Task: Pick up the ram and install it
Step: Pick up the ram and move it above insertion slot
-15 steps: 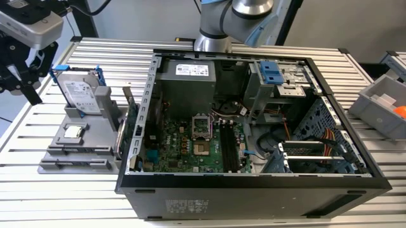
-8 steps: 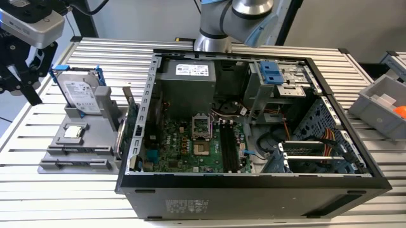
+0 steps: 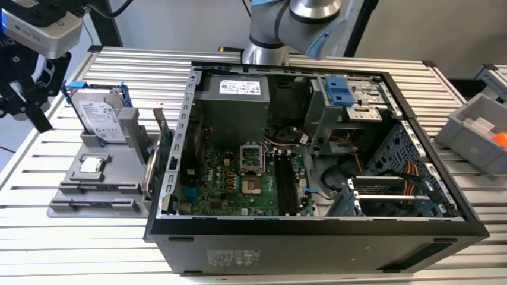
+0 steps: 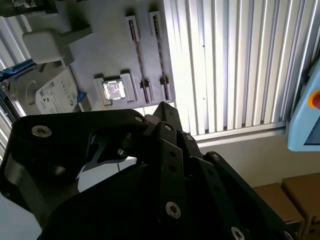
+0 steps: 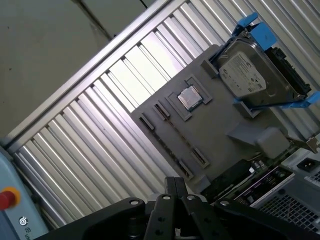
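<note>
Exterior view: the black two-fingered claw (image 3: 41, 126) hangs from the arm's wrist above the ribbed aluminium table (image 3: 79, 249). Just beside it, toward the exterior view's right, is a flat grey plastic parts tray (image 3: 103, 196). A silver hard drive in a blue frame (image 3: 101, 119) stands on the tray, with a small square silver processor chip (image 3: 92, 165) below it. Further from the claw on the same side lies an open black computer case (image 3: 317, 237), holding a green motherboard with long black memory slots (image 3: 287, 184). Where the ram lies relative to the claw cannot be told, and whether it sits in those slots is unclear.

Second wrist view: the claw (image 4: 164, 107) looks narrow, its fingertips drawn together with nothing seen between them. Beyond its tip is the tray (image 4: 100, 55), the chip (image 4: 113, 91) nearest and the hard drive (image 4: 55, 95) to one side.

First wrist view: the claw's (image 5: 175, 181) tips again meet. Ahead are the tray (image 5: 210, 135), the chip (image 5: 190, 97) and, further off, the hard drive (image 5: 255, 75).
</note>
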